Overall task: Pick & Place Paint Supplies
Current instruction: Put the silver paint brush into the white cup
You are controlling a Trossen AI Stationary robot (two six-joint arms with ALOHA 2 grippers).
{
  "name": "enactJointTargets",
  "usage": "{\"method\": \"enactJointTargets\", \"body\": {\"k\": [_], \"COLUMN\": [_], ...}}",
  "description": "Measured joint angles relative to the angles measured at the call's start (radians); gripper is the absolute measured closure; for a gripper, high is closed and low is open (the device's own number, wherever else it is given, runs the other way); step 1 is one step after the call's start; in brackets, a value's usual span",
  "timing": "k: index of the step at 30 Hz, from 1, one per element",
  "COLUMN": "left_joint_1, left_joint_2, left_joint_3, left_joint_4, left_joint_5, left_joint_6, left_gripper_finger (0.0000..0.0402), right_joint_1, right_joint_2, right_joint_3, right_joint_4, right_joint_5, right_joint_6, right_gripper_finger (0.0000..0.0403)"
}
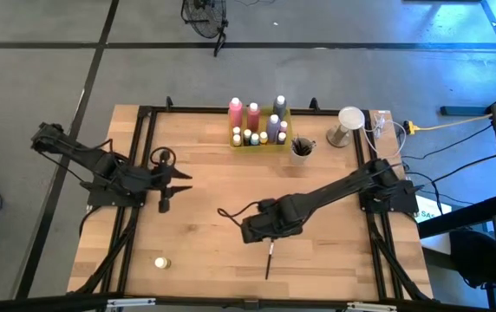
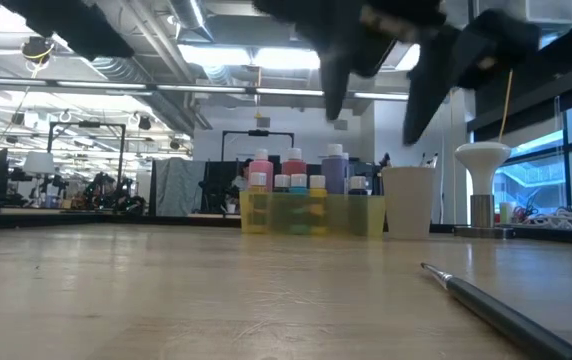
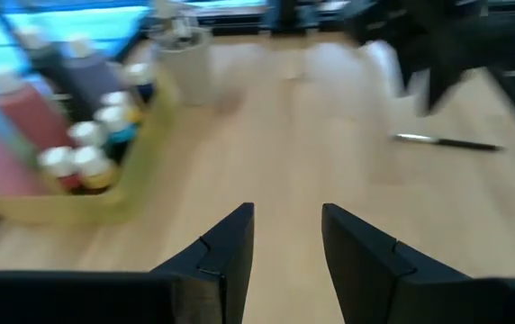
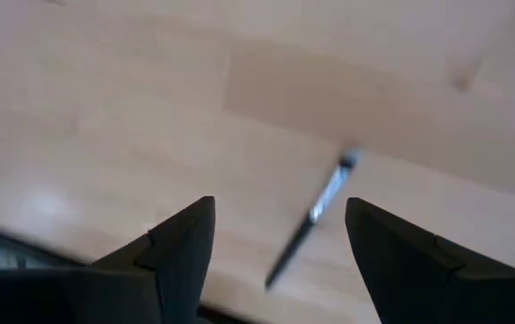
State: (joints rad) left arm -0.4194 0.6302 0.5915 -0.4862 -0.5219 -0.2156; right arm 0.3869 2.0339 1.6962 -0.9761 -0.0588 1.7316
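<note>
A thin dark-handled paintbrush (image 1: pixel 270 258) lies flat on the wooden table near its front edge; it also shows in the right wrist view (image 4: pixel 316 220) and the low view (image 2: pixel 506 310). My right gripper (image 4: pixel 280 207) hangs open above the brush, pointing down, touching nothing. My left gripper (image 3: pixel 287 211) is open and empty at the table's left side (image 1: pixel 186 178), pointing toward the right. Several paint bottles stand in a translucent yellow tray (image 1: pixel 259 139) at the far middle. A small pale-capped bottle (image 1: pixel 161 262) sits alone at the near left.
A grey-beige cup (image 1: pixel 301 147) holding brushes stands right of the tray. A white mushroom-shaped stand (image 1: pixel 349 121) and cables lie at the far right corner. Bare wood lies between the tray and the brush. A black frame (image 1: pixel 144 113) borders the table.
</note>
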Motion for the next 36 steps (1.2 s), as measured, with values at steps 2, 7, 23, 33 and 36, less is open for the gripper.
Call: {"method": "enactJointTargets", "body": {"k": [2, 7, 23, 33, 36], "left_joint_1": [0.000, 0.000, 0.000, 0.000, 0.000], "left_joint_2": [-0.020, -0.070, -0.093, -0.092, -0.092], "left_joint_3": [0.000, 0.000, 0.000, 0.000, 0.000], "left_joint_4": [-0.002, 0.009, -0.039, -0.063, -0.065], "left_joint_5": [0.067, 0.225, 0.342, 0.342, 0.342], "left_joint_6": [0.003, 0.046, 0.080, 0.081, 0.081], "left_gripper_finger": [0.0274, 0.0274, 0.0274, 0.0274, 0.0274], "right_joint_1": [0.006, 0.017, 0.043, 0.060, 0.059], "right_joint_2": [0.019, 0.060, 0.116, 0.116, 0.116], "right_joint_3": [0.000, 0.000, 0.000, -0.086, -0.113], "right_joint_4": [0.001, -0.017, -0.049, 0.020, 0.066], "right_joint_5": [0.031, 0.015, 0.026, 0.029, 0.029], "right_joint_6": [0.012, 0.048, 0.149, 0.220, 0.227], "right_gripper_finger": [0.0149, 0.0149, 0.0149, 0.0172, 0.0175]}}
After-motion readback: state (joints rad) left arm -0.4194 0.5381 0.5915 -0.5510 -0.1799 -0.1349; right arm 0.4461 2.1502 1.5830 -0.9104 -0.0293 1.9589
